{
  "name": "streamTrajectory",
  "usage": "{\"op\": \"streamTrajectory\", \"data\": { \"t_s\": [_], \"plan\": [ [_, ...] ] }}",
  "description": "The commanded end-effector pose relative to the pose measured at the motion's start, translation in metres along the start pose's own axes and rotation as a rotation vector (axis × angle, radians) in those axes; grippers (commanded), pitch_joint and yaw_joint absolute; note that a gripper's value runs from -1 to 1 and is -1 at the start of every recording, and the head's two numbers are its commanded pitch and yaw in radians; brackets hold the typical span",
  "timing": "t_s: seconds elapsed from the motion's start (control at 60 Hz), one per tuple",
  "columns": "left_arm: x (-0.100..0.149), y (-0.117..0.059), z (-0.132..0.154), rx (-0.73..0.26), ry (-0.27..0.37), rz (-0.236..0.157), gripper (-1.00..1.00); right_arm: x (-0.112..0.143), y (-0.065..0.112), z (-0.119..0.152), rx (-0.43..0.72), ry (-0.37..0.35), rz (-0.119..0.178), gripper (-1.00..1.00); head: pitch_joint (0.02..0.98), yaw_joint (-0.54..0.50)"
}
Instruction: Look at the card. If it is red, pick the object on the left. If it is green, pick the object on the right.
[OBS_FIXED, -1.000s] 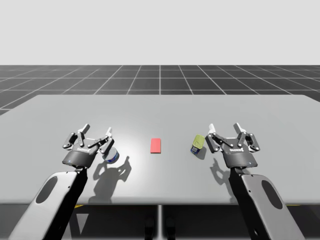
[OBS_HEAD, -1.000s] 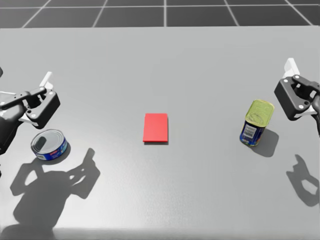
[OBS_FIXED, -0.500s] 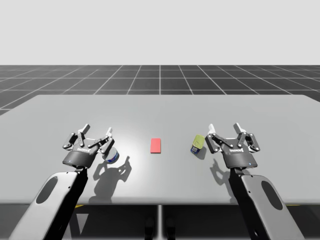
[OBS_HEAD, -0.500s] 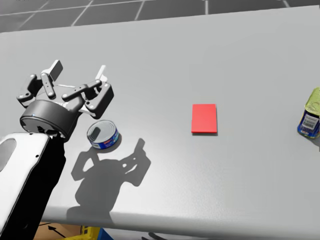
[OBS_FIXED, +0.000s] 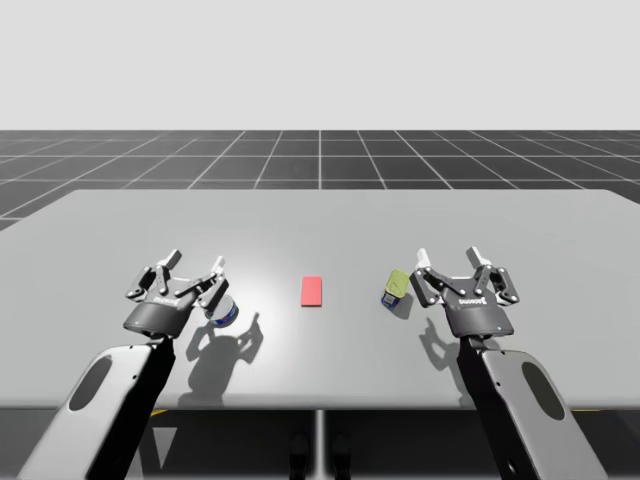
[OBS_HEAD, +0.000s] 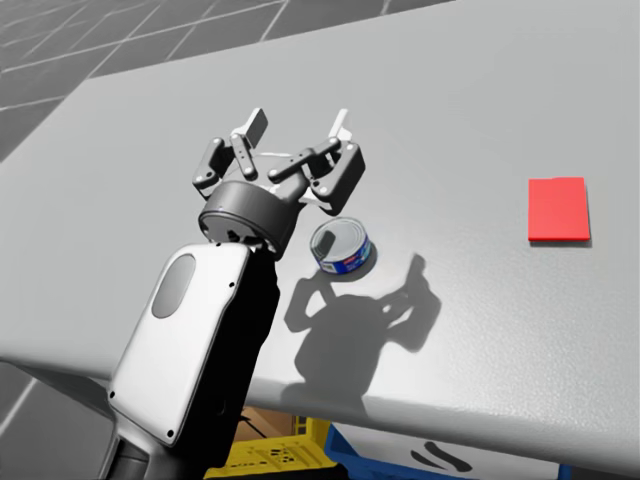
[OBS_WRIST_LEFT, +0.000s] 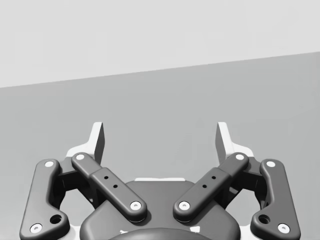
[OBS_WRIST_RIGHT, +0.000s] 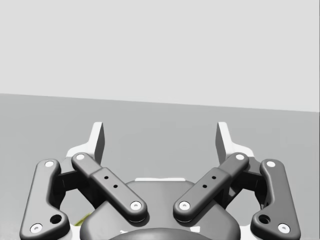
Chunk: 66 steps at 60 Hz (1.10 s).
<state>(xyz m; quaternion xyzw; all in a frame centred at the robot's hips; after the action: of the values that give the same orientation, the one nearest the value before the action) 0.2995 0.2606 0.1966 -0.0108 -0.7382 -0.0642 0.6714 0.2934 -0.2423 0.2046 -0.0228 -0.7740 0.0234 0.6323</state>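
Low round can (OBS_HEAD: 341, 247) stands upright on the table (OBS_HEAD: 480, 90), left of the red card (OBS_HEAD: 557, 209) and well apart from it — so I judge it is the one to pick. It lies just beside my left claw (OBS_HEAD: 297, 128), on the side toward the card, not between the fingers (OBS_HEAD: 253, 127) — these are spread wide and hold nothing, and must shift sideways over the can before closing.
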Motion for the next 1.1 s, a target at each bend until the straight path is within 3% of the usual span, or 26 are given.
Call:
{"op": "streamTrajectory", "data": {
  "t_s": [0.017, 0.1, 0.133, 0.35, 0.433, 0.483, 0.617, 0.817, 1.1],
  "plan": [
    [0.007, 0.000, 0.006, -0.031, 0.024, 0.088, -1.00, -0.001, -0.001, 0.000, -0.004, 0.003, -0.001, -1.00, 0.869, 0.44],
    [0.016, 0.003, 0.014, -0.052, 0.048, 0.129, -1.00, -0.001, -0.001, 0.000, -0.006, 0.005, -0.001, -1.00, 0.864, 0.43],
    [0.017, 0.004, 0.016, -0.061, 0.062, 0.128, -1.00, -0.001, -0.001, -0.001, -0.006, 0.006, -0.001, -1.00, 0.864, 0.43],
    [0.011, 0.009, 0.054, -0.129, 0.169, 0.014, -1.00, -0.003, -0.001, -0.002, -0.005, 0.011, -0.002, -1.00, 0.864, 0.43],
    [0.004, 0.013, 0.068, -0.145, 0.210, 0.004, -1.00, -0.003, -0.001, -0.003, -0.004, 0.010, -0.003, -1.00, 0.864, 0.43],
    [-0.005, 0.015, 0.078, -0.145, 0.242, -0.022, -1.00, -0.003, -0.001, -0.003, -0.004, 0.011, -0.003, -1.00, 0.862, 0.43],
    [-0.029, 0.016, 0.094, -0.158, 0.327, -0.016, -1.00, -0.003, -0.002, -0.003, -0.003, 0.009, -0.004, -1.00, 0.858, 0.43],
    [-0.055, 0.011, 0.093, -0.168, 0.391, -0.006, -1.00, -0.004, -0.002, -0.004, -0.002, 0.007, -0.008, -1.00, 0.851, 0.43],
    [-0.064, 0.000, 0.073, -0.162, 0.396, -0.019, -1.00, -0.003, -0.003, -0.005, 0.000, 0.003, -0.013, -1.00, 0.847, 0.42]
  ]
}}
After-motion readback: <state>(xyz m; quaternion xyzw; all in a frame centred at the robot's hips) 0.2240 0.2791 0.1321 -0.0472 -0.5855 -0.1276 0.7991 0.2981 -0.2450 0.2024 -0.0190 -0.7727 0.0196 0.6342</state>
